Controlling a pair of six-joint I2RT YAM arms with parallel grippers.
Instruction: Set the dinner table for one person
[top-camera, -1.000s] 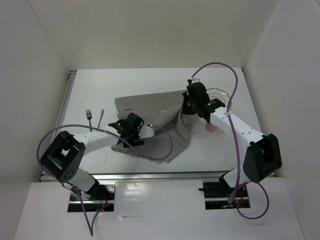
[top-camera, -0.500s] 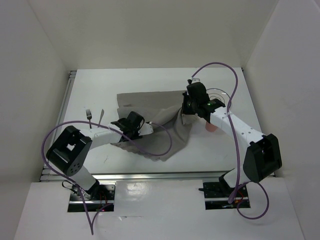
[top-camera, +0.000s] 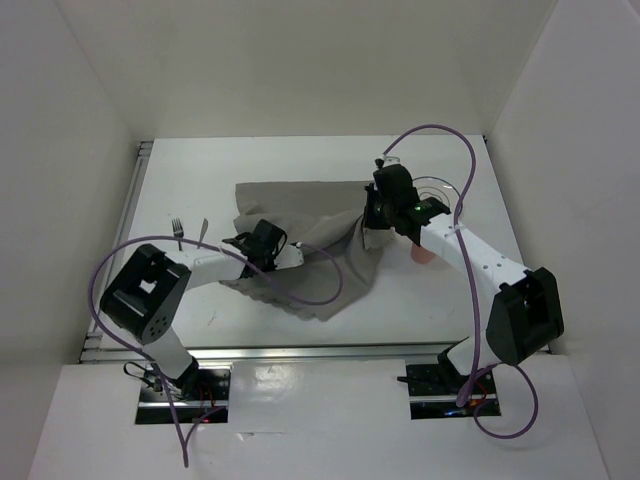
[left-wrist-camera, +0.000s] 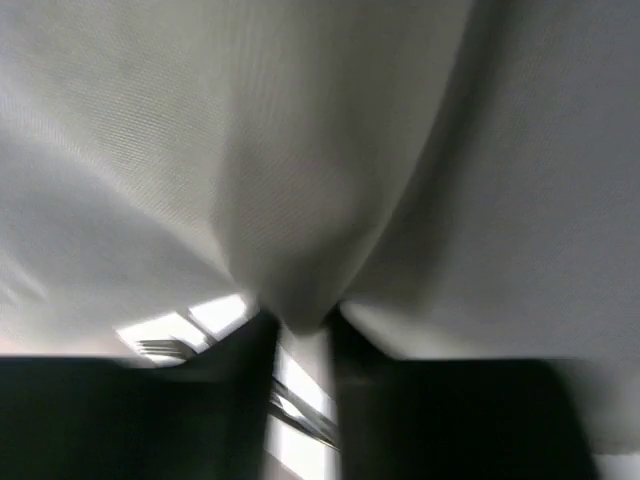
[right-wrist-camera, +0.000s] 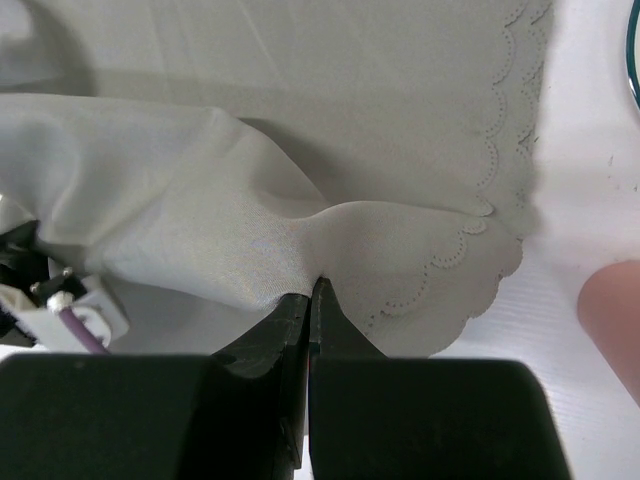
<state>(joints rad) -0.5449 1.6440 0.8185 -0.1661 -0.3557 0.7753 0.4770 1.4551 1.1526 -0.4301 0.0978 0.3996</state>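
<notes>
A grey cloth mat (top-camera: 300, 215) with a scalloped edge lies rumpled on the white dinner table (top-camera: 200, 170). My left gripper (top-camera: 258, 247) is at the mat's left side, shut on a fold of the mat (left-wrist-camera: 300, 250) that bunches between its dark fingers (left-wrist-camera: 240, 380). My right gripper (top-camera: 372, 215) is at the mat's right edge, shut on a raised fold of the mat (right-wrist-camera: 300, 230) near the scalloped corner. A fork (top-camera: 178, 232) and a second utensil (top-camera: 203, 233) lie left of the mat.
A pink cup (top-camera: 422, 255) sits just right of the mat beside the right arm, and shows as a pink shape (right-wrist-camera: 612, 310) in the right wrist view. A clear round dish (top-camera: 437, 190) lies behind the right gripper. Metal rails (top-camera: 128, 220) edge the table.
My left gripper went from open to shut on the mat and shifted slightly left and away. The mat's near left part has drawn in with it. The right gripper has not moved.
</notes>
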